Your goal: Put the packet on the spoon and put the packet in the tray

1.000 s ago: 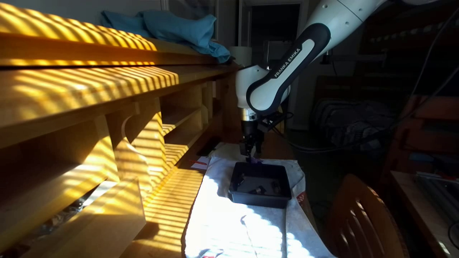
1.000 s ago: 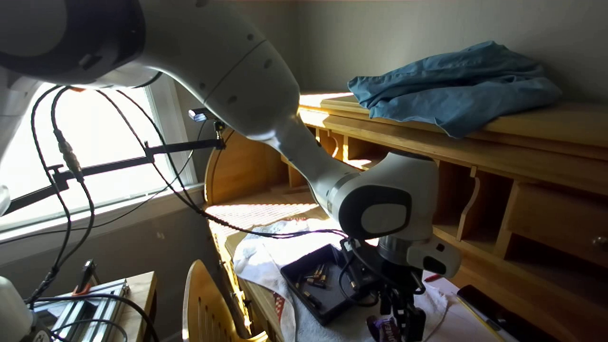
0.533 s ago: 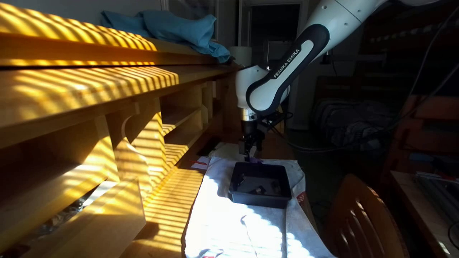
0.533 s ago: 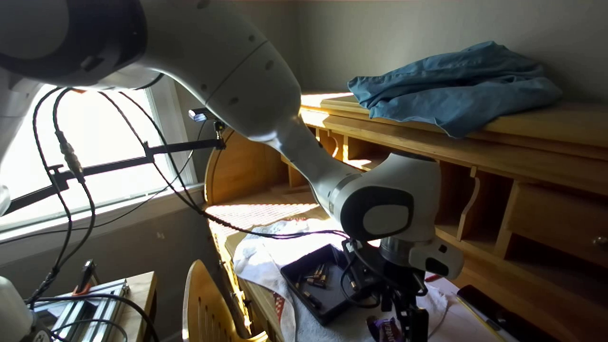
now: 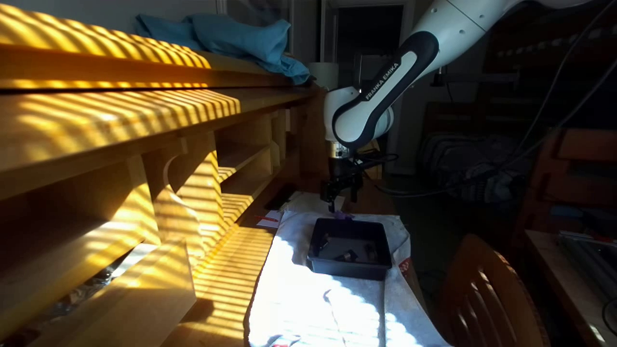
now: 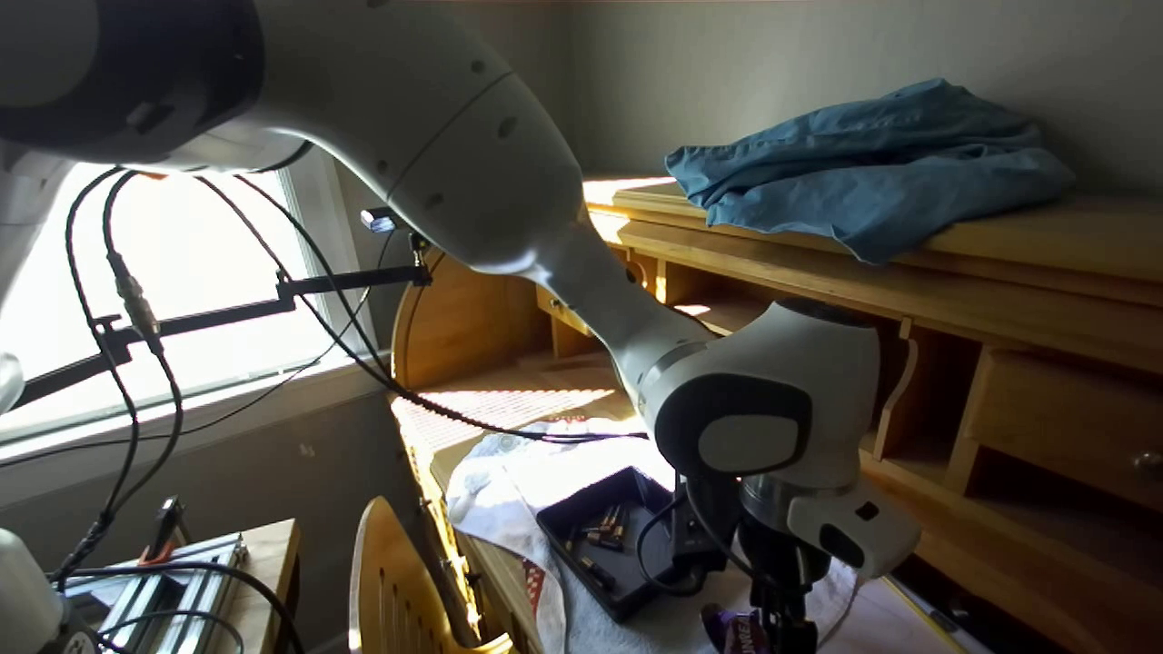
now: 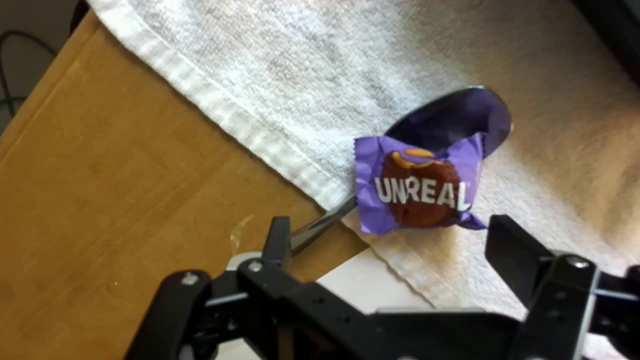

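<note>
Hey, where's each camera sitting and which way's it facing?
In an exterior view, the camera sits raised, tray between it and the gripper, facing along the wooden shelving; the arm enters top right.
In an exterior view, it sits high beside the arm, facing the wooden shelving, window at picture left; arm crosses from top left, gripper at bottom.
The wrist view sits above the gripper fingers, which show at the bottom, looking down at the packet overlapping the spoon.
Both exterior views share the tray and blue cloth.
</note>
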Available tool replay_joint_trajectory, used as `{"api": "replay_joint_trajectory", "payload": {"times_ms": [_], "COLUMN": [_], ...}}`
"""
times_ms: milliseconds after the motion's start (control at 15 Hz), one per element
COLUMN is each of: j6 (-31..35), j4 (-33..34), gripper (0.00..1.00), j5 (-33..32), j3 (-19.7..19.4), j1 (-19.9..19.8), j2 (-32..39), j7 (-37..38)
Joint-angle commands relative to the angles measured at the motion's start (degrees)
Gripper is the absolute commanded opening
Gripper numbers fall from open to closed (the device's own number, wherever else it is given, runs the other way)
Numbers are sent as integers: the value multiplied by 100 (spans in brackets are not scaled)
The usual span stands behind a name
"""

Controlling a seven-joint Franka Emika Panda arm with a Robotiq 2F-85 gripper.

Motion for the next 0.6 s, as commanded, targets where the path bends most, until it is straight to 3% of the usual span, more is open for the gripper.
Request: {"api": "replay_joint_trajectory", "payload": {"times_ms": [0,533], "j6": [145,164], "j4": [-64,-83], "gripper": [100,100], "j5": [444,594], "j3": [-19,-195], "j1": [-100,-69], "j2": [-62,-25], "j7": [405,1069]}}
